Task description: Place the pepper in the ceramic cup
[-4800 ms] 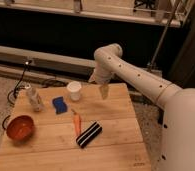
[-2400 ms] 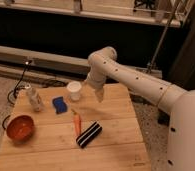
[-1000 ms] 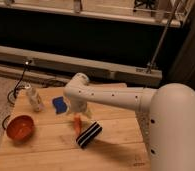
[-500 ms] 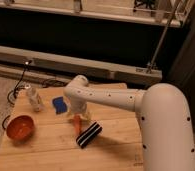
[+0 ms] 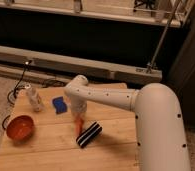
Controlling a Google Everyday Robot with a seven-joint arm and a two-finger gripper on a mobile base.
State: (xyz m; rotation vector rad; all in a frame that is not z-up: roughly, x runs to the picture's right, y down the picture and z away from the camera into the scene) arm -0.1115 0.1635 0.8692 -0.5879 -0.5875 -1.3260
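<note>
The gripper (image 5: 79,118) is down at the wooden table (image 5: 46,150), right over the upper end of the pepper (image 5: 79,128); whether it is clenched on the pepper or released I cannot tell. The pepper lies just left of the black-and-white striped block (image 5: 89,134) — nearly touching it; a blue sponge (image 5: 59,104) sits up-left of the block; an orange-red bowl (image 5: 19,127) is well to the block's left.

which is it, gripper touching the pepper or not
Cannot tell. In the camera view the gripper sits over the pepper's top end, hiding where they would meet.
</note>
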